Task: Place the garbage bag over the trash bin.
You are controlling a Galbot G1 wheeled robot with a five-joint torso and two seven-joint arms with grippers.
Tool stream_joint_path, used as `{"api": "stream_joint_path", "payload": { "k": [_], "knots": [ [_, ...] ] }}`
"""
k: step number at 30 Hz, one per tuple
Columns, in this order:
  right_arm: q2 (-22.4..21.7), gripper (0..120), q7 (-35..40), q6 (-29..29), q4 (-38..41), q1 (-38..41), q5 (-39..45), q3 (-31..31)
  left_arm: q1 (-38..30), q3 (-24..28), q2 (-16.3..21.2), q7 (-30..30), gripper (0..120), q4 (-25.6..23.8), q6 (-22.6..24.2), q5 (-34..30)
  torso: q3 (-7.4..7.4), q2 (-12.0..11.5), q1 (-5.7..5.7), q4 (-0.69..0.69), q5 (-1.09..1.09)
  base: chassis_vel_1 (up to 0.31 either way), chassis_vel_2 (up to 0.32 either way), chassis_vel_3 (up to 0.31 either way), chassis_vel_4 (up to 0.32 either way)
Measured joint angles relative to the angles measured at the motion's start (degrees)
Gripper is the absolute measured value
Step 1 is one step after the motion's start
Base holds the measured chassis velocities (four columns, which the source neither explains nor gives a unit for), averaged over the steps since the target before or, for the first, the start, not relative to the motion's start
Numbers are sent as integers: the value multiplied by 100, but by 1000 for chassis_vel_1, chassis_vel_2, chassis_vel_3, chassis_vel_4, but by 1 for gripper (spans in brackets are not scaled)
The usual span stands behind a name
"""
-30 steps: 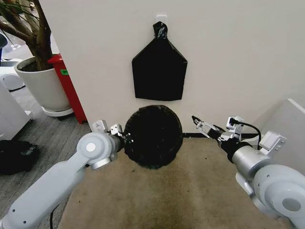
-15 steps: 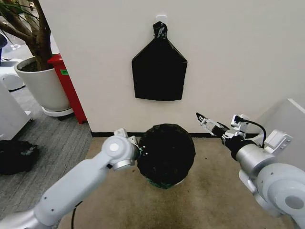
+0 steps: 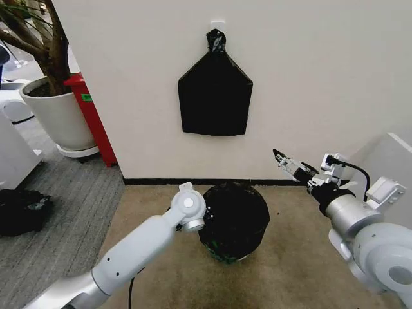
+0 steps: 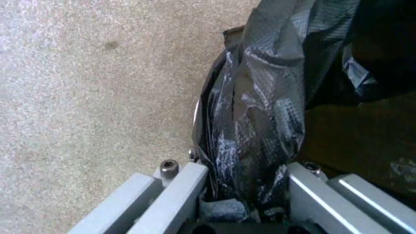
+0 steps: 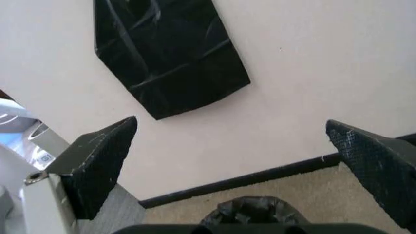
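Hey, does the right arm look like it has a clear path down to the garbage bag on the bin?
Probably yes. The right end effector hangs open above and to the right of the garbage bag, with only bare carpet between them. The left end effector grips the bag's opposite side.

The trash bin [image 3: 233, 248] stands on the carpet [image 3: 283, 270] at the centre of the head view, close before the wall [image 3: 322, 77]. The garbage bag [image 3: 235, 212] lies draped over its top and sides. At 12 o'clock from the bin, a bag bundle [image 3: 215, 96] hangs on the wall. At 9 o'clock, the left hand [image 4: 244, 195] sits against the bin's edge, clamped on a fold of the bag. At 2 o'clock, the right hand [image 3: 284, 161] hangs in the air, apart from the bin, fingers spread. At 10 o'clock, far off beside the wall's corner, a plant pot [image 3: 58, 119] stands on the floor.
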Motion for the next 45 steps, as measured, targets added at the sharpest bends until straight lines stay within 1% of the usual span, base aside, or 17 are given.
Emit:
{"api": "stream_joint_path", "payload": {
  "k": [12,22,25,26,29,32,33,34,36,37,39,40,41,42,45],
  "knots": [
    [24,100,-6,35,17,-91,3,9,136,-33,37,-13,0,81,77,141,0,0,0,1,-1,0,0,0,0],
    [57,100,19,74,21,-167,-10,-79,303,-183,44,86,0,121,183,207,-2,1,0,1,-1,0,0,0,0],
    [58,100,22,83,22,-171,-16,-106,314,-183,92,85,12,28,198,208,0,0,0,1,-1,0,0,0,0],
    [58,100,22,83,22,-171,-16,-106,314,-183,92,85,12,28,198,208,0,0,0,1,-1,0,0,0,0],
    [58,100,22,88,23,-164,-34,-129,309,-166,124,105,20,-49,203,213,1,0,0,0,-4,0,0,0,0],
    [58,100,18,100,23,-154,-66,-170,280,-137,168,129,34,-189,207,232,0,0,0,0,-2,0,0,0,0],
    [58,100,18,101,23,-153,-69,-175,274,-132,174,129,38,-209,207,232,1,0,0,0,-2,0,0,0,0],
    [58,100,18,101,23,-153,-69,-175,274,-132,174,129,38,-209,207,232,1,0,0,0,-2,0,0,0,0],
    [45,100,14,101,23,-138,-76,-196,247,-122,203,107,49,-332,197,228,0,0,0,0,-1,0,0,0,0],
    [39,100,13,101,23,-134,-76,-199,237,-116,215,91,51,-380,191,224,0,0,0,0,0,0,0,0,0],
    [23,100,10,101,23,-119,-73,-210,221,-107,254,49,60,-507,176,194,0,0,0,0,0,0,0,0,0],
    [20,100,10,101,23,-103,-69,-223,212,-104,275,23,67,-569,169,171,0,0,0,0,0,0,0,0,0],
    [16,100,10,101,23,-89,-68,-234,203,-101,298,-1,70,-621,162,151,0,0,0,0,0,0,0,0,0],
    [16,100,10,101,23,-89,-68,-234,203,-101,298,-1,70,-621,162,151,0,0,0,0,0,0,0,0,0],
    [5,100,10,101,23,-15,-60,-291,156,-96,408,-89,81,-811,139,52,0,0,0,0,-1,0,0,0,0]
  ]
}}
